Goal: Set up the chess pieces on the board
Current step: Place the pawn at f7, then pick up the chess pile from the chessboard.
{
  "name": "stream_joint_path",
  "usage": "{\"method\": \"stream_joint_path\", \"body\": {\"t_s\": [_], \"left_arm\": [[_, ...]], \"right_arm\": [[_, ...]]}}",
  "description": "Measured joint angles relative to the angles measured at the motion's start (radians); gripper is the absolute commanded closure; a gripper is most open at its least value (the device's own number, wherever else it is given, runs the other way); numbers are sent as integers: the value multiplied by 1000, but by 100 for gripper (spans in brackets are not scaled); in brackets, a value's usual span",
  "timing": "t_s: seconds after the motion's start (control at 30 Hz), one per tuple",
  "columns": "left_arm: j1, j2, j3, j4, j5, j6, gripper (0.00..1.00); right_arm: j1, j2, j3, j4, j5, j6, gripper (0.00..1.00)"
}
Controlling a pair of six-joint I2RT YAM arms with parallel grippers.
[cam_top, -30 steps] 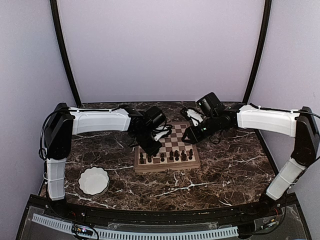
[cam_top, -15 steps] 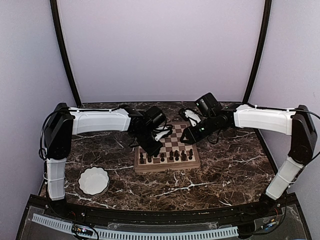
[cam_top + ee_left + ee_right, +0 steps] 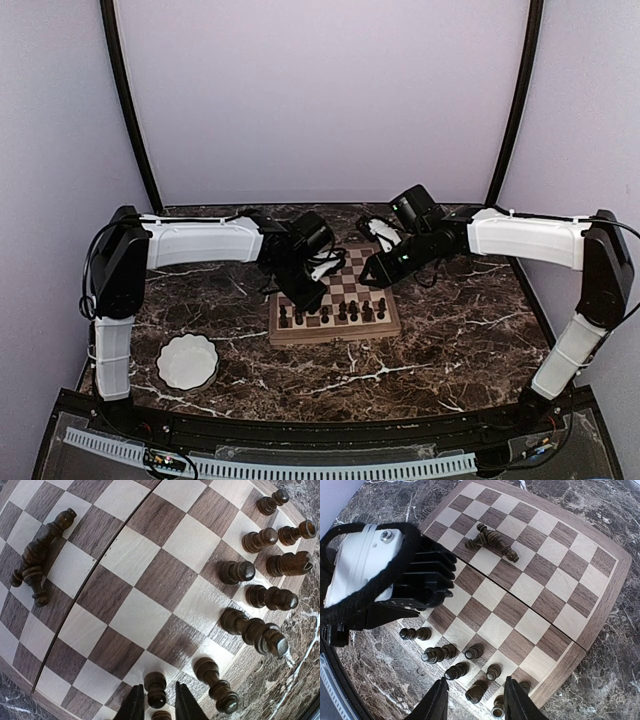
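Looking down from above, we see the board (image 3: 345, 285) lying at the middle of the marble counter (image 3: 450, 340), with a white scalloped bowl (image 3: 187, 362) toward the counter's near left corner. Most of the chess pieces (image 3: 237, 571) stand upright, crowded along the board's near edge. A small heap of fallen pieces (image 3: 490, 538) lies on the far half, just beyond the board's centre seam and toward its left edge, well apart from the standing ones.

The left gripper (image 3: 156, 705) hangs low over the board's near left corner. Its fingers (image 3: 134, 707) are narrowly parted on either side of an upright pawn (image 3: 155, 687). A sliver of board shows between the pawn and one finger, so we read the jaws as slightly apart rather than pinching.

The right gripper (image 3: 477, 700) hovers over the board's right side, toward the near right corner, partly open above the standing pieces and holding nothing.
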Motion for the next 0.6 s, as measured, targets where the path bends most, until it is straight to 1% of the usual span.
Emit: {"method": "stream_joint_path", "body": {"t_s": [0.17,0.3,0.43,0.53,0.6], "left_arm": [[0,-1,24,-17,-5,-3,64],[0,-36,22,-27,-10,-12,61],[6,-150,2,-14,-6,-44,59],[22,-267,-14,11,1,-84,59],[42,-335,-33,32,10,-108,59]], "right_arm": [[0,7,9,0,-1,-5,60],[0,54,58,4,8,-29,61],[0,191,189,-11,40,-62,62],[3,338,330,-31,86,-98,61],[5,406,393,-53,113,-117,59]]}}
